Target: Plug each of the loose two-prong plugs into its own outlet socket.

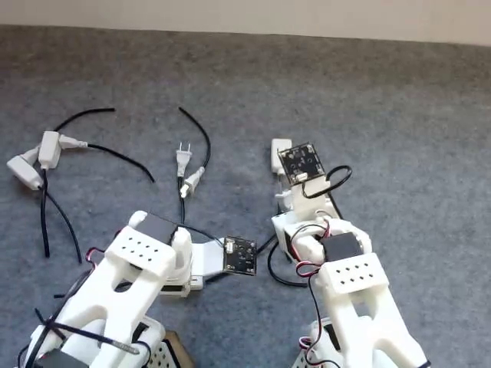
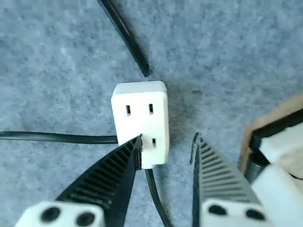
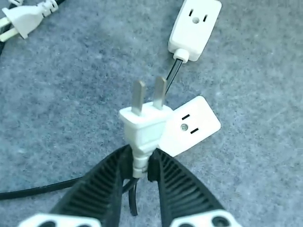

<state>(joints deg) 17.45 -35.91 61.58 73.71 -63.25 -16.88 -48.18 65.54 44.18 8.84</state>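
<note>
**Clerk:** First entry, left of the high view?

**Checker:** White connector cluster [image 1: 37, 159], upper left on the grey carpet [image 1: 383, 92]. Black cords trail from it straight down and toward the lower right and upper right.

**Clerk:** Centre?

**Checker:** Loose plug [image 1: 182, 157], long axis near vertical in the frame, prongs toward the top edge. Second plug [image 1: 192, 182] sits just below it on a diagonal; I cannot make out its prong end.

**Clerk:** Left arm?

**Checker:** Lower left of the high view. In its wrist view the left gripper [image 2: 168, 138] has its fingers spread either side of a white socket block [image 2: 140, 118]. One fingertip [image 2: 135, 147] overlaps the block's edge and the other stands apart from it. The slot face is turned to the camera, and a black cord leaves the end nearest the gripper. That view gives the slots — from above, the arm covers the spot.

**Clerk:** Right arm?

**Checker:** Lower right of the high view. The right gripper [image 3: 141, 153] is pinched on the cord end of the held plug [image 3: 142, 125]. The plug's long axis is in line with the fingers, and its prongs point straight away from them. The flat socket [image 3: 190, 126] lies just beyond, face up and partly behind the plug. The corded socket [image 3: 195, 22] is farther off.

**Clerk:** And from above?

**Checker:** A white socket body [image 1: 280, 153], right of centre, shows beside the arm's circuit board. I cannot tell which of the two sockets it is.
</note>
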